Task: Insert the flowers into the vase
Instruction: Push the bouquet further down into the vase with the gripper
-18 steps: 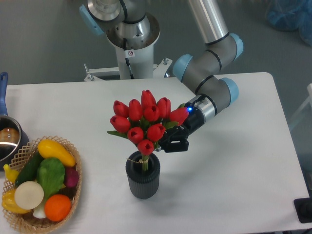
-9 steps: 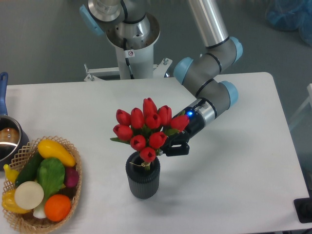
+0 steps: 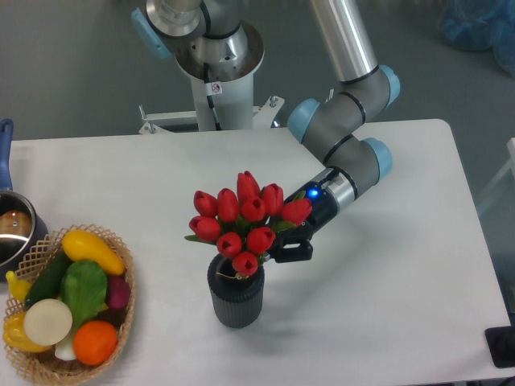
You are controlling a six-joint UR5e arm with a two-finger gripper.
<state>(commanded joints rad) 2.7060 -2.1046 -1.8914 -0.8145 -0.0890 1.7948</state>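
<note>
Change: bunch of red tulips with green stems (image 3: 241, 217) is lowered since a second ago, stems now inside ribbed dark grey cylindrical vase (image 3: 236, 299) | Fingers: black gripper (image 3: 282, 241) clenched on tulips | Place: bench centre, towards front edge | Task: insertion nearly done, release pending

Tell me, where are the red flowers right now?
The flowers are near the middle of the table, poking out of the mouth of the dark vase. The end effector is right beside them, on the side away from the vegetable basket.
</note>
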